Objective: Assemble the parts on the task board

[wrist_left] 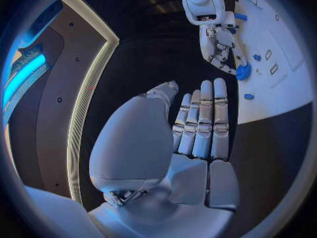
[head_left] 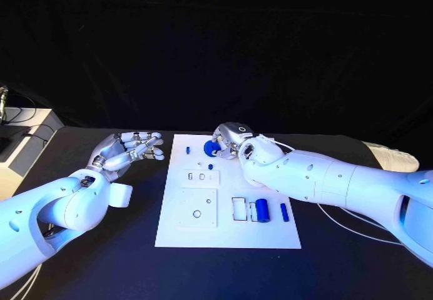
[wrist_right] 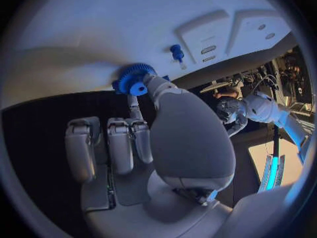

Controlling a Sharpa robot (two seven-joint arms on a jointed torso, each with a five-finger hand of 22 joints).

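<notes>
Head view: right robot hand [head_left: 233, 141] pinched a blue gear [head_left: 213, 148] at the task board's [head_left: 181, 232] far edge; left robot hand [head_left: 132, 150] hovered beside it, fingers apart, empty.
Left wrist view: left fingers [wrist_left: 203, 122] were straight.
Right wrist view: gear [wrist_right: 133, 79] sat between fingertips, touching the board.

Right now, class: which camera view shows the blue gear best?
The right wrist view: the blue gear shows its teeth, pinched by the right robot hand. The head view hides it partly behind that hand; the left wrist view shows it small.
</notes>
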